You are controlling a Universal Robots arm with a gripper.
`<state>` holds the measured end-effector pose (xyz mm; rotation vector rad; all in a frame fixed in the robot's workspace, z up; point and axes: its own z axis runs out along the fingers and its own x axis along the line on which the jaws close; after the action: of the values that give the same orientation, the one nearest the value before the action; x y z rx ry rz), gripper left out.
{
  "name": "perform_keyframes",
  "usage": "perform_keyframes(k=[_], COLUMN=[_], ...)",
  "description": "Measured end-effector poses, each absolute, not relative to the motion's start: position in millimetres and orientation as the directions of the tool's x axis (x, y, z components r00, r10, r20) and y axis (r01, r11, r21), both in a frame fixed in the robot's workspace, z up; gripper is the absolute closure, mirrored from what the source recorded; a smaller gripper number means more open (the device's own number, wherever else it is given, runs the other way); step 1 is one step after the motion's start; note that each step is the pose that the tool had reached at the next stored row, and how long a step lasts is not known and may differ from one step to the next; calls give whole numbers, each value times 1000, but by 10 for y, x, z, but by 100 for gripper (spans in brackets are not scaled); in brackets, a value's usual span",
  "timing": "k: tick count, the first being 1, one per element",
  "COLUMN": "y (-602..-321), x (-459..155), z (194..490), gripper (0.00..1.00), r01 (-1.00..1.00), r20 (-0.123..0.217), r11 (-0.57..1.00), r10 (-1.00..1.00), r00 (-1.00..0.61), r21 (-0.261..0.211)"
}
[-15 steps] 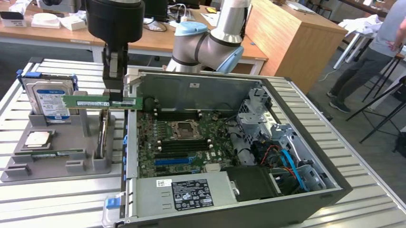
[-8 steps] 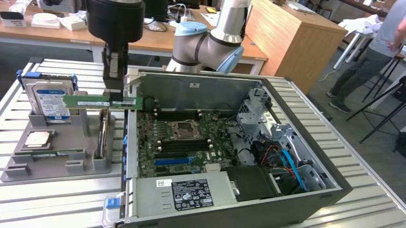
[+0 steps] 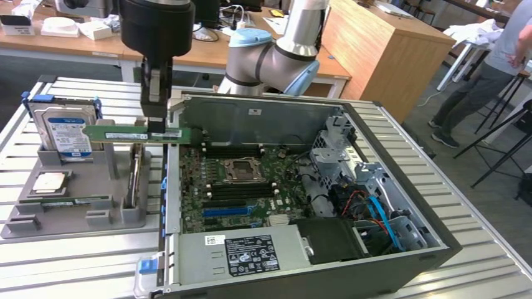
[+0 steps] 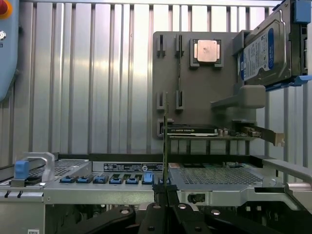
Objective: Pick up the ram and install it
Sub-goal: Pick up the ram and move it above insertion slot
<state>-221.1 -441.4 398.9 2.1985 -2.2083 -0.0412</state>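
Observation:
The ram [image 3: 124,132] is a long green stick with a pale label, held level in the air above the gap between the grey parts holder [image 3: 33,187] and the open computer case [image 3: 332,106]. My gripper [image 3: 156,131] comes straight down from above and is shut on the stick's upper edge, near its middle. In the wrist view the ram [image 4: 165,146] shows edge-on as a thin line rising from my gripper [image 4: 165,192]. The motherboard [image 3: 195,205] lies in the case below, with dark memory slots [image 3: 241,189] beside the processor socket [image 3: 242,169].
The holder carries a blue-labelled hard drive [image 3: 68,134], a square silver processor chip [image 3: 48,182], another green stick [image 3: 73,201] standing on its edge and an upright card [image 3: 133,177]. A power supply [image 3: 249,252] and drive cage [image 3: 378,187] fill part of the case. A person [image 3: 490,68] stands at the exterior view's right.

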Motion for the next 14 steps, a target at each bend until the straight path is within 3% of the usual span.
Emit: perform_keyframes(k=[14], y=[-4414], x=[-1995], z=[3988], gripper=[89], r01=[-999], r20=[-1], r11=[4], r10=[-1000], r00=[-5], r21=[37])
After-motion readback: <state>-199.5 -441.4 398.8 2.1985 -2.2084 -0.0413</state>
